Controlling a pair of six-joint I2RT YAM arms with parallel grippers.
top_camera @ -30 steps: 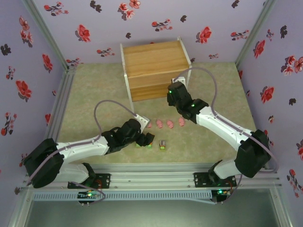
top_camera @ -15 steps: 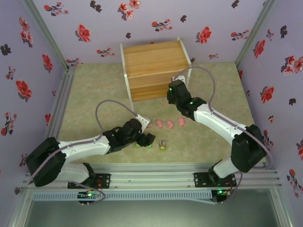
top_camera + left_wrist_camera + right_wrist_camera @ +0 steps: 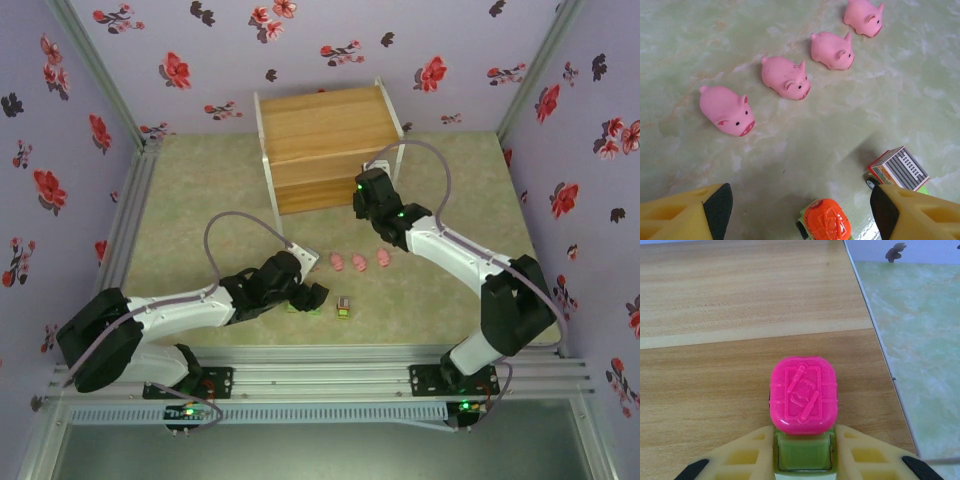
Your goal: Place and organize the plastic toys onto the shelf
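Observation:
Over the front right corner of the shelf [image 3: 325,140] my right gripper [image 3: 803,452] is shut on a toy with a magenta top and green base [image 3: 802,395]. The toy sits just above the light wooden board [image 3: 740,315]. My left gripper [image 3: 800,215] hangs open low over the mat. An orange-topped toy [image 3: 827,220] lies between its fingers, untouched. A grey-topped block [image 3: 900,167] lies by the right finger [image 3: 905,212]. Several pink pigs stand in a diagonal row beyond, from the nearest pig [image 3: 727,110] to the farthest pig [image 3: 864,16].
The green marbled mat [image 3: 200,200] is walled in by purple floral panels [image 3: 60,150]. A metal rail [image 3: 330,375] runs along the near edge. The shelf's thin white leg [image 3: 400,150] stands right beside the right wrist [image 3: 365,195].
The right arm has edged a little left toward the shelf with its toy. The left gripper has crept slightly right over the toys.

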